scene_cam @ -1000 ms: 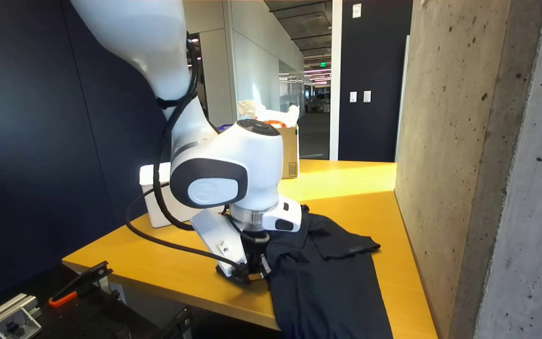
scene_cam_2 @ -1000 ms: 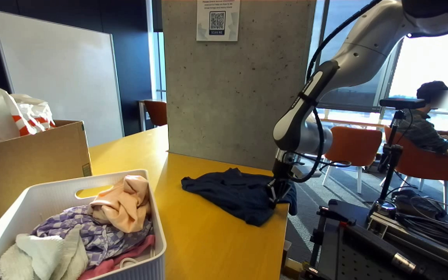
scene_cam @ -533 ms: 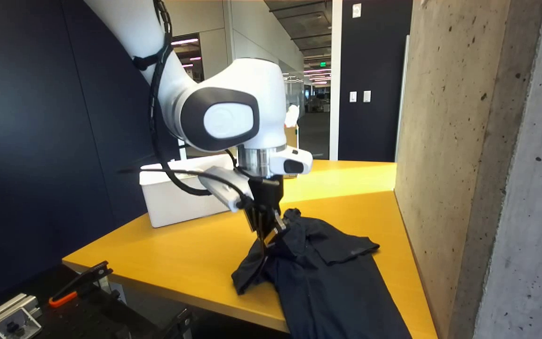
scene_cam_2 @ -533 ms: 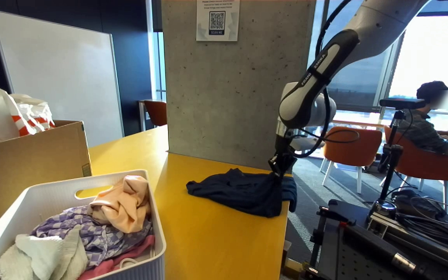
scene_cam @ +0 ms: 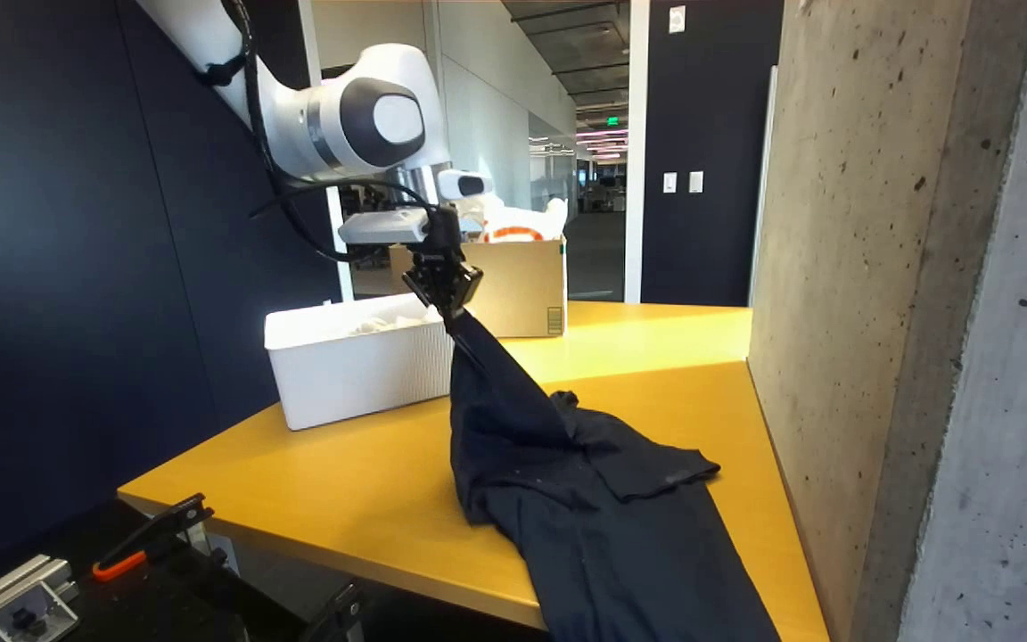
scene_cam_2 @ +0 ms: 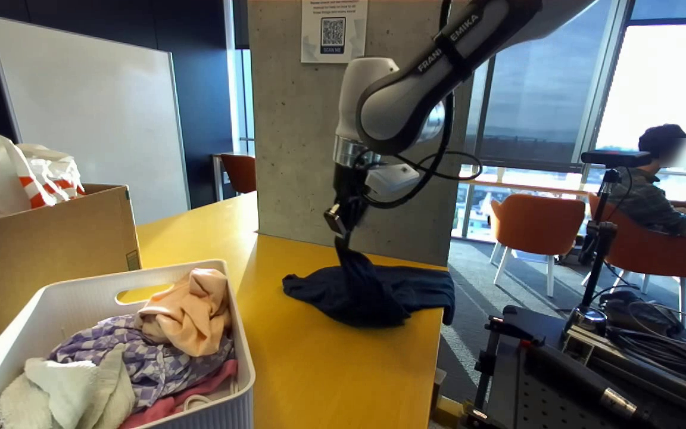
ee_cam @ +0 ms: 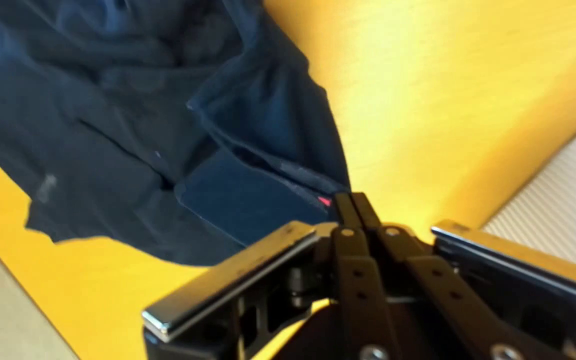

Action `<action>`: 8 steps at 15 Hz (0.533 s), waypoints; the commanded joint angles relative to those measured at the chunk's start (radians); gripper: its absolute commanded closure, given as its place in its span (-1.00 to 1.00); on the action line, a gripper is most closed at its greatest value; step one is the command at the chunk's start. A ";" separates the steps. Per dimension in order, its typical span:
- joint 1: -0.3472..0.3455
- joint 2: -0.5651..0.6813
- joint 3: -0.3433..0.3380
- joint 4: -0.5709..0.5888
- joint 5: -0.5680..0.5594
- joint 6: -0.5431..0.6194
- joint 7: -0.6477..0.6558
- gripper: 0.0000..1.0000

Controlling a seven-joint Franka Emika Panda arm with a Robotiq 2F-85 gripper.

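Observation:
A dark navy shirt shows in both exterior views (scene_cam: 612,517) (scene_cam_2: 319,292) and in the wrist view (ee_cam: 133,125). My gripper is shut on one edge of it, seen in both exterior views (scene_cam: 453,314) (scene_cam_2: 343,236) and in the wrist view (ee_cam: 351,196). The fingertips lie close together with the cloth pinched at their tips. The held part rises from the table in a stretched, twisted strip. The rest of the shirt lies crumpled on the yellow table (scene_cam: 299,499), and one end hangs over the table's edge. A small red spot shows by the fingertips.
A white basket (scene_cam: 362,383) (scene_cam_2: 244,345) with several cloths stands near the gripper. A cardboard box (scene_cam: 513,285) (scene_cam_2: 39,256) with white bags is behind it. A concrete wall (scene_cam: 852,267) (scene_cam_2: 367,149) bounds the table's far side. A clamp (scene_cam: 152,535) sits by the table edge.
The gripper has risen from the table and moved toward the basket, pulling the shirt's edge up with it. The shirt's near corner has left the table and now hangs from the gripper.

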 commanded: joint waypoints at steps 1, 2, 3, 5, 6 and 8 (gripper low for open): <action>0.051 0.066 0.034 0.169 -0.062 0.038 -0.022 0.99; 0.054 0.086 0.037 0.190 -0.072 0.086 -0.040 0.46; 0.043 0.104 0.048 0.202 -0.052 0.121 -0.062 0.44; 0.019 0.132 0.060 0.192 -0.023 0.201 -0.101 0.17; 0.005 0.144 0.063 0.179 -0.013 0.236 -0.116 0.04; -0.023 0.160 0.069 0.146 0.000 0.292 -0.140 -0.26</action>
